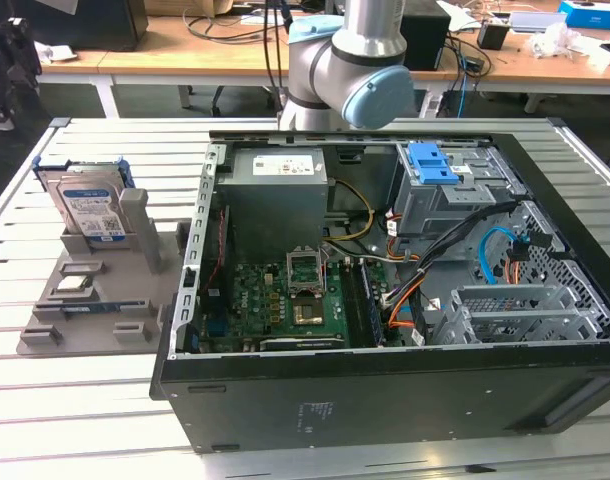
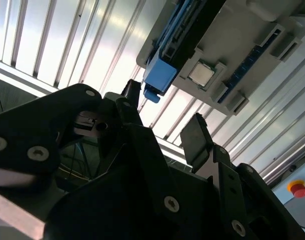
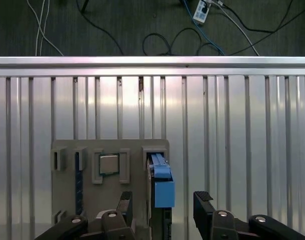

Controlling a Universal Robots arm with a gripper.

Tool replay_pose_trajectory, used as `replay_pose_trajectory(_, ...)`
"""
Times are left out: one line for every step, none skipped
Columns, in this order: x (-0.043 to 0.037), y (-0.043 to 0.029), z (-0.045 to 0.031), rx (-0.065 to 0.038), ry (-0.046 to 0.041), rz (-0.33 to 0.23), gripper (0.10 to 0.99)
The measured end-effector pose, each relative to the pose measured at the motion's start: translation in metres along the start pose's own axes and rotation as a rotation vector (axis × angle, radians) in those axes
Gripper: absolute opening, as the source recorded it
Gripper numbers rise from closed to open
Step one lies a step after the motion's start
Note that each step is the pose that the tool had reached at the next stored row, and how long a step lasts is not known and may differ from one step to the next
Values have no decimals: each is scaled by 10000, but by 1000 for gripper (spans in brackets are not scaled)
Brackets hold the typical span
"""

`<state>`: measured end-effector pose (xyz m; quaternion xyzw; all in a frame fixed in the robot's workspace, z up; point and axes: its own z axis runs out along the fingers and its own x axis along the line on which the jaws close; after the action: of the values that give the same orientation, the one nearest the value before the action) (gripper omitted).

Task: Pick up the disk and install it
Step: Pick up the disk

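- The hand [image 3: 163, 199] is released, fingers [image 3: 202, 199] spread, well apart from the disk [image 3: 161, 182].
- The disk stands on edge in a grey holder [image 1: 85, 325] on the slatted table [image 1: 45, 420].

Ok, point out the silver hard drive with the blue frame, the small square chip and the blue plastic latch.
Silver hard drive with blue frame [image 1: 88, 210]: exterior view, on its printed label.
Small square silver chip [image 3: 109, 164]: first wrist view, its top face.
Blue plastic latch [image 1: 434, 163]: exterior view, its flat top.
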<state>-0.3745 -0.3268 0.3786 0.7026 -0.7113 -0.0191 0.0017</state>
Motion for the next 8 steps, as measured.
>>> replay_pose_trajectory(-4,-6,20,-1,0,1,600)
replay_pose_trajectory(-6,-11,35,-2,1,1,600)
replay_pose_trajectory(-7,-15,58,-3,0,0,600)
replay_pose_trajectory(-7,-17,76,-2,1,1,600)
replay_pose_trajectory(-8,-21,108,-2,0,2,600)
replay_pose_trajectory(-8,-24,124,-2,0,3,600)
replay_pose_trajectory(-8,-28,140,-4,0,2,600)
replay_pose_trajectory(-8,-40,180,-3,1,2,600)
